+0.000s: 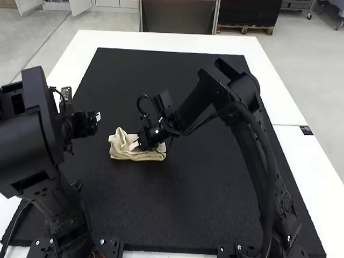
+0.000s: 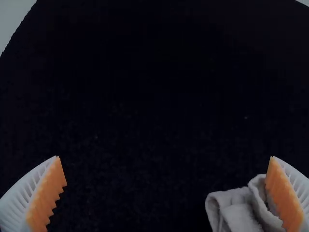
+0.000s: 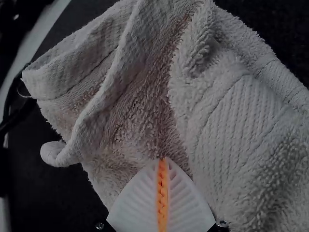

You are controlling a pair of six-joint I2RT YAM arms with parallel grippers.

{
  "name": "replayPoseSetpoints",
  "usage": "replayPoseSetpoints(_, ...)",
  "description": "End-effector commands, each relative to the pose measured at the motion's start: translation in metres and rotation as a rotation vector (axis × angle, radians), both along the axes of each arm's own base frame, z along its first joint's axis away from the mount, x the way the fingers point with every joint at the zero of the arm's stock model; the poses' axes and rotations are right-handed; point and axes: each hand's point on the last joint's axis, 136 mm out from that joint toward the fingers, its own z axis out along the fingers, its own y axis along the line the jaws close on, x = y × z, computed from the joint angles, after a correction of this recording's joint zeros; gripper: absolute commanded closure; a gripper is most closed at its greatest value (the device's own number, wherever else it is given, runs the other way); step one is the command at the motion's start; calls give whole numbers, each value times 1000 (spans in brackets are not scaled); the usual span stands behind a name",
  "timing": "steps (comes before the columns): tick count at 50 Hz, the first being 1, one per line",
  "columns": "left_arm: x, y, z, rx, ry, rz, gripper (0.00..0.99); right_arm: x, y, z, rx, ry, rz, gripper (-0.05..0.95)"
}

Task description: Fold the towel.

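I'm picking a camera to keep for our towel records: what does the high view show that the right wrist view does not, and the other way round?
High view: the overall outline of the towel, a small, uneven bundle, with the left hand apart from it.

Right wrist view: the cloth's looped pile and ribbed woven band, and the right hand's ribbed white fingers together, orange pads meeting.

Both: the towel on the black mat, the right hand's fingertips at it.

The towel (image 1: pixel 122 144) is cream, the mat (image 1: pixel 215 199) black, the pads (image 2: pixel 47 195) orange.
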Motion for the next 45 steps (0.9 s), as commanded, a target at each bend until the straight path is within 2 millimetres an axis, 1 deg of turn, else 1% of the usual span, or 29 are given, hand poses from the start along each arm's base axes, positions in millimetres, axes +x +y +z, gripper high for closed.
replayPoseSetpoints(1,2,-3,16,9,-48,-11,30,-11,0,-1,-4,39,11,920)
replayPoseSetpoints(5,5,-4,21,3,-59,-12,30,0,1,36,47,14,-9,920)
replayPoseSetpoints(10,10,-1,34,-1,-90,-2,30,19,0,94,126,-21,-53,920)
replayPoseSetpoints(12,13,-1,42,-14,-104,2,30,28,-3,121,161,-42,-76,920)
replayPoseSetpoints(15,18,-1,58,-27,-134,5,31,45,-15,162,213,-79,-120,920)
replayPoseSetpoints(18,25,-3,78,-29,-171,0,31,60,-31,197,257,-114,-162,920)
replayPoseSetpoints(20,29,-6,94,-36,-199,-8,33,71,-45,224,291,-146,-196,920)
replayPoseSetpoints(23,35,-10,116,-35,-237,-21,33,82,-64,257,328,-192,-243,920)
replayPoseSetpoints(24,37,-13,126,-35,-254,-27,33,87,-74,271,342,-218,-269,920)
replayPoseSetpoints(27,41,-20,148,-45,-290,-42,38,98,-97,303,373,-281,-327,920)
replayPoseSetpoints(29,43,-24,165,-53,-319,-39,39,102,-114,321,390,-319,-363,920)
replayPoseSetpoints(31,44,-30,183,-63,-349,-42,39,106,-134,343,408,-364,-410,920)
replayPoseSetpoints(34,44,-40,205,-59,-388,-43,39,105,-159,369,433,-420,-459,920)
replayPoseSetpoints(35,43,-44,215,-62,-408,-42,39,104,-170,380,442,-444,-483,920)
replayPoseSetpoints(37,42,-51,226,-64,-428,-49,39,101,-185,394,455,-476,-514,920)
replayPoseSetpoints(38,40,-56,235,-65,-448,-52,41,100,-196,403,463,-499,-543,920)
replayPoseSetpoints(39,39,-60,241,-70,-457,-55,41,98,-203,410,470,-517,-558,920)
replayPoseSetpoints(43,32,-75,265,-90,-499,-64,41,90,-235,432,490,-569,-625,920)
replayPoseSetpoints(45,28,-79,273,-87,-513,-59,41,86,-248,437,494,-578,-652,920)
